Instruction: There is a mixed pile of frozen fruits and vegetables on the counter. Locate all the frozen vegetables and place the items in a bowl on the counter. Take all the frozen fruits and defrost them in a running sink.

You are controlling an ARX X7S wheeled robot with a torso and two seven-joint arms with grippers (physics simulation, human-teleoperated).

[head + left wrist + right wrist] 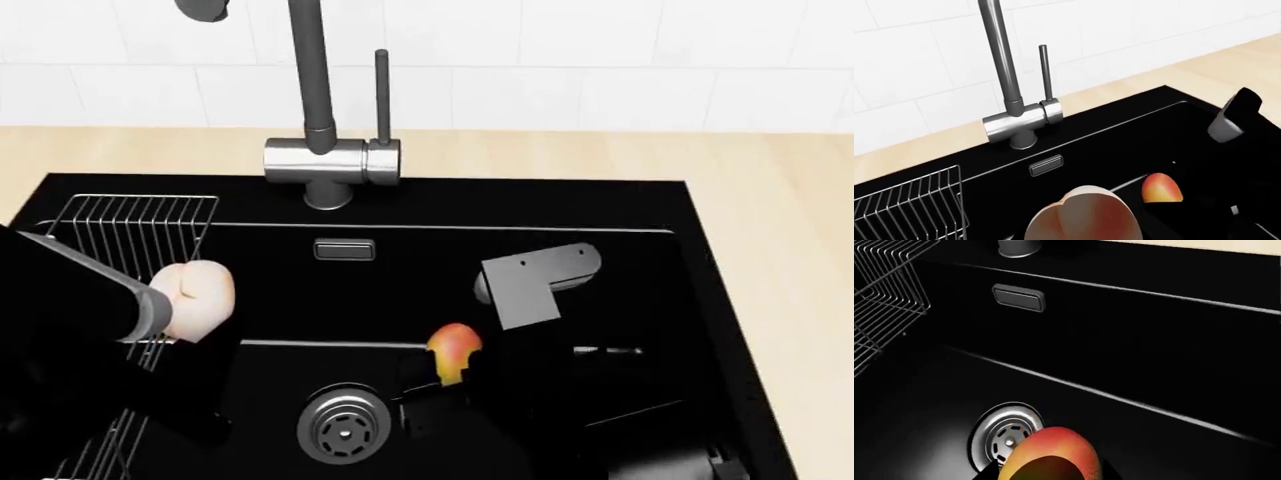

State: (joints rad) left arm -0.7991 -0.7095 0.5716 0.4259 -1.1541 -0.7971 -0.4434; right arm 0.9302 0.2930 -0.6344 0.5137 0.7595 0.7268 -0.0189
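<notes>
Both fruits are already over the black sink [694, 300], one in each arm, so the coming move turns on what lies straight beneath each of them. In the head view your right gripper [447, 372] sits low in the middle of the frame, inside the basin, with the mango [454, 350] closed between its fingers; the right wrist view shows the mango [1051, 455] at the bottom edge, its long axis running away from the camera, and the steel drain [1006, 437] just beyond it to the left. The drain [344, 428] in the head view lies down and to the left of the mango, close by, so this arm is the nearer one to the basin floor. Your left gripper [167, 310] is at the left of the head frame, holding the pale round fruit [198, 296] over open basin, just right of the wire rack [134, 225]; the left wrist view shows that fruit [1084, 215] filling the bottom centre. The fingers themselves are dark against dark, so you can't see how wide they stand, only that each fruit is held. The faucet [327, 160] stands at the top centre, and no water is visible from it. The bowl and vegetables are out of view.
</notes>
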